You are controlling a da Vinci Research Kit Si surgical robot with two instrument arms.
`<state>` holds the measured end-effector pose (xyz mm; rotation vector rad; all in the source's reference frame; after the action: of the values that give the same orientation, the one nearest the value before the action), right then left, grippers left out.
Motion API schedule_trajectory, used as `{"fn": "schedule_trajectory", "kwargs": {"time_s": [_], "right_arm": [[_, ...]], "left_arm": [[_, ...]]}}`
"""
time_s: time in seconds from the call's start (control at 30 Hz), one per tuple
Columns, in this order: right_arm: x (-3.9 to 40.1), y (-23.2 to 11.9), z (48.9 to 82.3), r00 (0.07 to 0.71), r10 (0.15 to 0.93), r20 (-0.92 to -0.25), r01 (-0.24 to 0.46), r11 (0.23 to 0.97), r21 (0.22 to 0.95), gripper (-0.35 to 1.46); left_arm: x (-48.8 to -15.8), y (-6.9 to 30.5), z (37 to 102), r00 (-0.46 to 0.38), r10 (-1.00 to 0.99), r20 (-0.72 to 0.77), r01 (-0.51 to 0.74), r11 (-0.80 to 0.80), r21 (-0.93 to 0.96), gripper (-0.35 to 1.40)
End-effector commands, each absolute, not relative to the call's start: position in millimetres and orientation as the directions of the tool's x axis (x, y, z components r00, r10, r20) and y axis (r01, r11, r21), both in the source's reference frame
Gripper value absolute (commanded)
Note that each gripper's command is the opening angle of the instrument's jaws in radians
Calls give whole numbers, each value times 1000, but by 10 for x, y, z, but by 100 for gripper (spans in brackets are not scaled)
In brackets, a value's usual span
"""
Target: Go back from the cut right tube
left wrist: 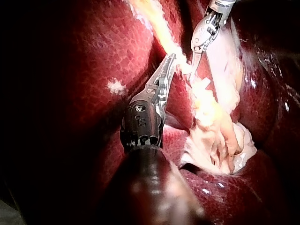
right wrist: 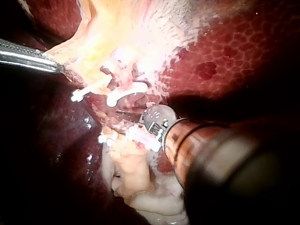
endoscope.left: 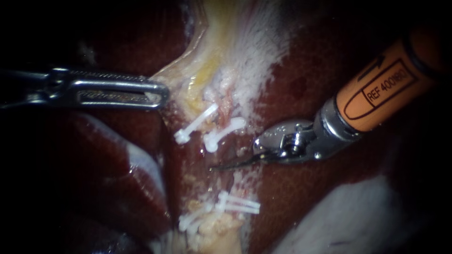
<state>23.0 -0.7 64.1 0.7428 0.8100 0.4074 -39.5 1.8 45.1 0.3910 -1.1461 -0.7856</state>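
Two instruments over dark red liver [endoscope.left: 306, 70]: left instrument [endoscope.left: 160, 94] clenches pale yellow tissue [endoscope.left: 197, 80]; right orange-shafted instrument [endoscope.left: 219, 166], blades closed, empty, lies beside the cut pink tube [endoscope.left: 227, 108] between white plastic clips [endoscope.left: 223, 131].

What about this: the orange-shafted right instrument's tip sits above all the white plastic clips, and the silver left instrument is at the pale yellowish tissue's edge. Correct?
No: the endoscope view shows the tip of the orange-shafted right instrument between the upper white plastic clips and the lower white plastic clips, not above them all. The silver left instrument is at the edge of the pale yellowish tissue.
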Motion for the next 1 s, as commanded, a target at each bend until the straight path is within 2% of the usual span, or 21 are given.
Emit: {"fn": "schedule_trajectory", "kwargs": {"time_s": [0.03,0.3,0.63,0.8,1.0], "right_arm": [[230,-7,640,634,589,-501,-53,679,732,26],[229,-7,639,634,585,-505,-49,682,729,46],[217,-5,635,631,579,-516,-45,692,721,52],[200,1,629,623,556,-551,-32,721,692,67],[178,3,627,621,509,-596,-3,762,648,98]], "left_arm": [[-395,19,450,191,-728,659,352,677,646,-30],[-394,18,450,191,-728,659,352,678,646,-30],[-393,18,451,192,-727,659,351,678,646,-30],[-392,17,452,192,-727,660,350,679,646,-30],[-389,18,455,192,-726,660,349,679,646,-30]]}}
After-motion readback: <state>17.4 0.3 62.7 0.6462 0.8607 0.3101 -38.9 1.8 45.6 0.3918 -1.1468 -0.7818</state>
